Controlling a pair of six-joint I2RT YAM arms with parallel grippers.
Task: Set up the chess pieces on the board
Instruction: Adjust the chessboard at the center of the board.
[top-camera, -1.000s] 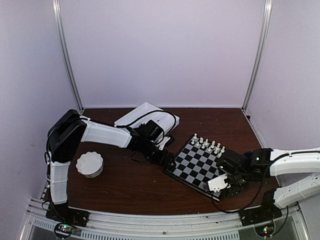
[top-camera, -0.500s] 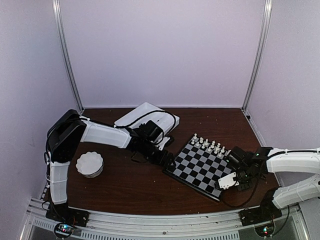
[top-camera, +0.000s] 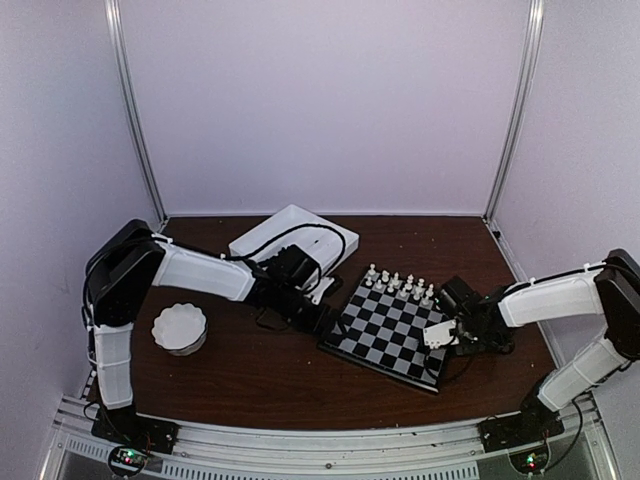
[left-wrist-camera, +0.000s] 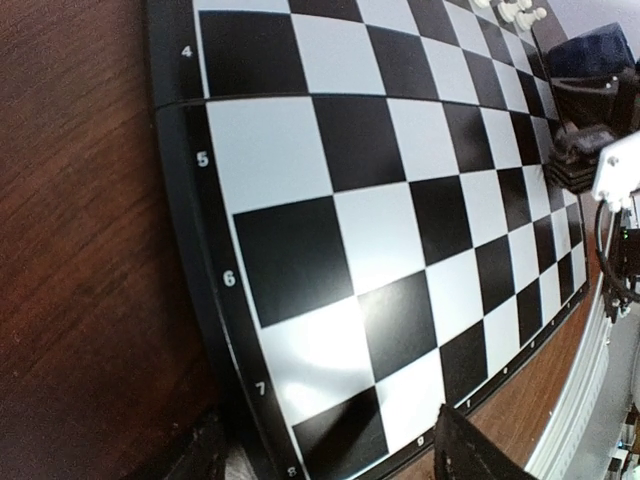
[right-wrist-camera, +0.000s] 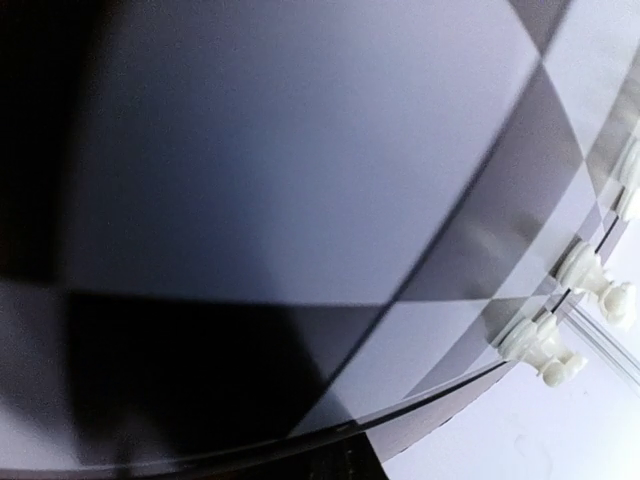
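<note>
The board (top-camera: 385, 335) lies askew, right of centre on the tabletop (top-camera: 260, 375). White pieces (top-camera: 398, 284) line its far edge, with bare squares elsewhere. The left pincer (top-camera: 323, 323) gapes wide, straddling the board's left corner. The right pincer (top-camera: 443, 335) is closed low over the right edge; whether it holds anything cannot be told. The bowl (top-camera: 180, 328) sits well left.

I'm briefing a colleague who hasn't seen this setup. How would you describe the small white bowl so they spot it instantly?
Start at the dark wooden table, then look left of the chessboard, toward the table's near-left part. The bowl sits there; its round, scalloped rim sets it apart from the flat rectangular white tray farther back.
</note>
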